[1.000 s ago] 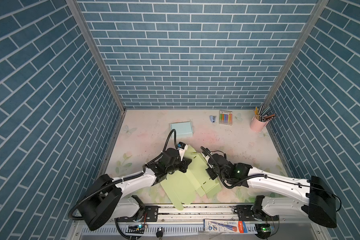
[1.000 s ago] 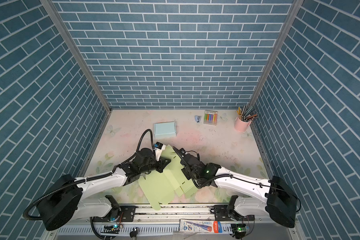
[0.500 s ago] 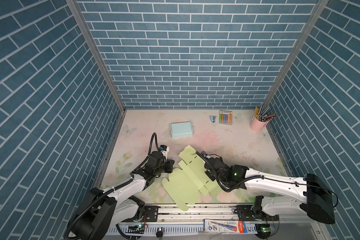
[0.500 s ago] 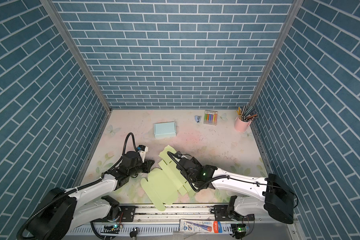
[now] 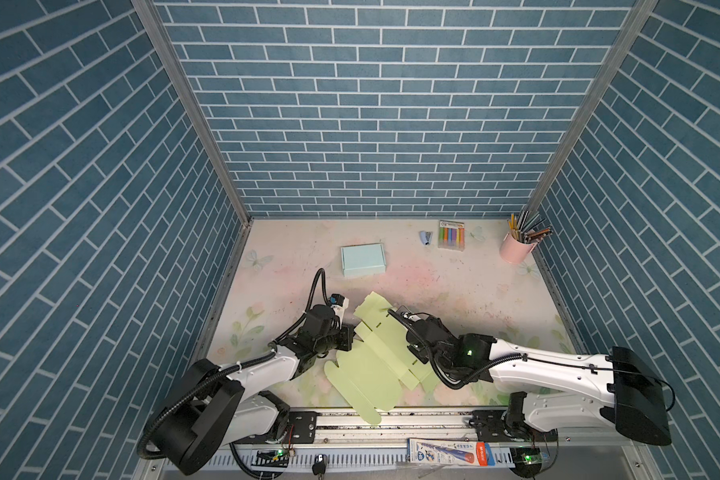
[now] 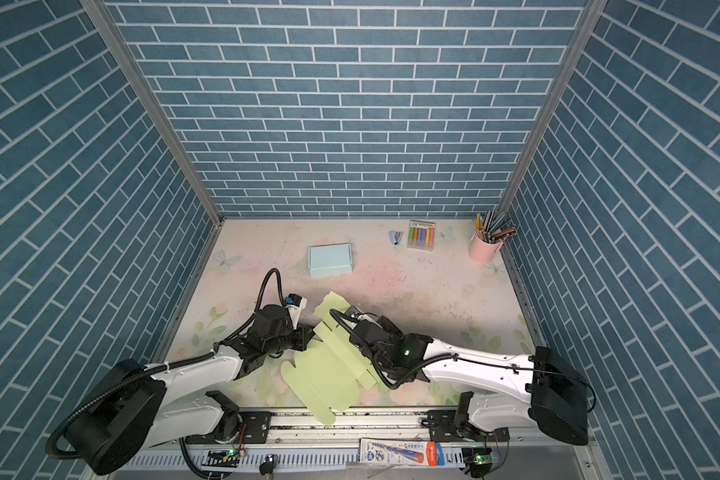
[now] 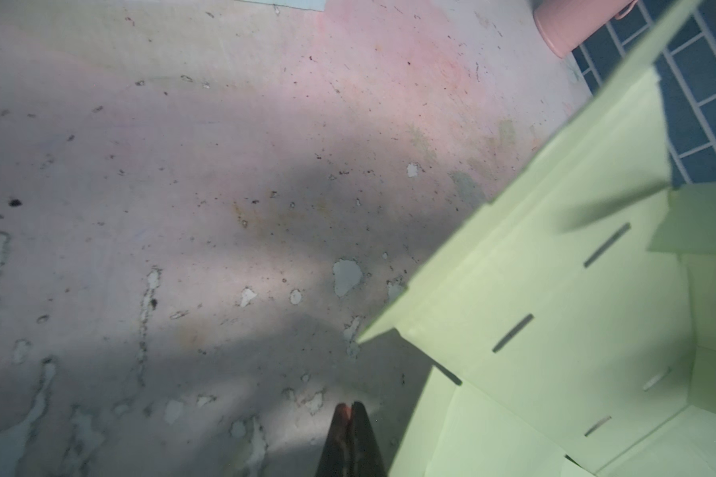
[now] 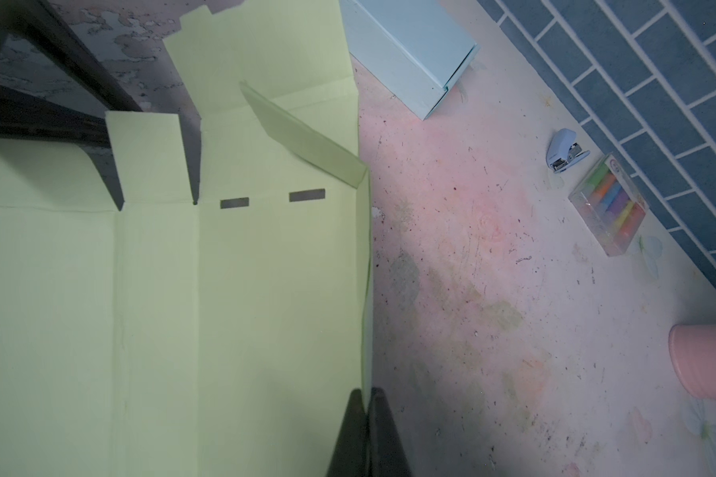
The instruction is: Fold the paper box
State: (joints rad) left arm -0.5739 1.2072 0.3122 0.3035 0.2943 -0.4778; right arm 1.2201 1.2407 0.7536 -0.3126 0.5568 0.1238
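The paper box [image 5: 371, 365] [image 6: 325, 374] is a pale green die-cut sheet lying mostly flat near the table's front, one flap hanging over the front edge. My right gripper [image 8: 366, 396] [image 5: 411, 334] is shut on the sheet's right side flap, which stands raised on edge. The sheet [image 8: 182, 289] spreads out beside those fingers, with two slots ahead. My left gripper [image 7: 351, 406] [image 5: 347, 336] is shut with nothing in it. It hovers over bare table just off the notched left edge of the sheet [image 7: 554, 330].
A folded light blue box [image 5: 362, 259] sits behind the sheet. A small stapler [image 5: 425, 237], a pack of markers [image 5: 451, 235] and a pink cup of pencils [image 5: 516, 249] line the back right. Blue brick walls close in three sides.
My left gripper left the sheet's upper left part, drew back left, then came back beside its left edge. The raised left part dropped flat. My right gripper kept its grip.
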